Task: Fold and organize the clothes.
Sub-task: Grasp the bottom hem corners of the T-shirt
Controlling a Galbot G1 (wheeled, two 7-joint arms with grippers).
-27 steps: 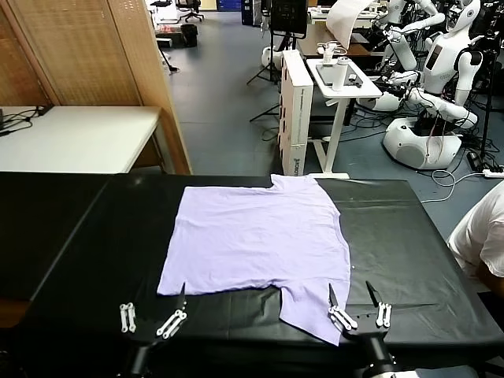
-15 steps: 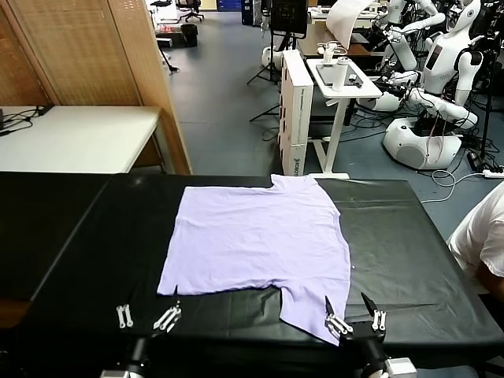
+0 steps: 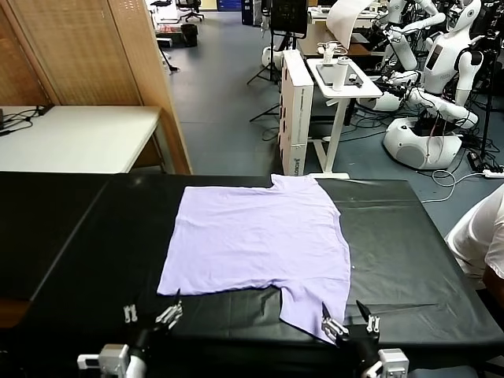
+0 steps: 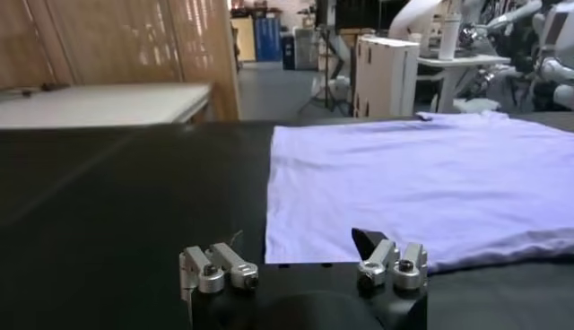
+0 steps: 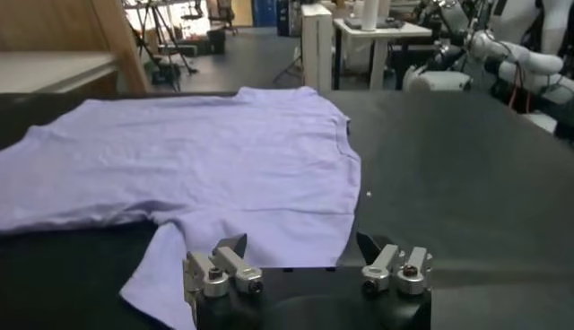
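Observation:
A pale lavender T-shirt (image 3: 260, 236) lies spread flat on the black table (image 3: 409, 236), plain face up, with one sleeve (image 3: 311, 311) reaching toward the near edge. My left gripper (image 3: 150, 313) is open and empty at the near edge, just in front of the shirt's near-left corner. My right gripper (image 3: 346, 319) is open and empty beside the near sleeve's end. In the left wrist view the shirt (image 4: 421, 179) lies ahead of the open gripper (image 4: 300, 240). In the right wrist view the shirt (image 5: 206, 161) and its sleeve (image 5: 161, 269) lie ahead of the open gripper (image 5: 301, 244).
A white table (image 3: 79, 134) and a wooden screen (image 3: 94, 55) stand behind at the left. A white cart (image 3: 339, 79) and parked white robots (image 3: 441, 79) stand beyond the far edge. A person in white (image 3: 484, 236) is at the right edge.
Both grippers have moved down toward the table and sit lower in the head view. The shirt has not moved.

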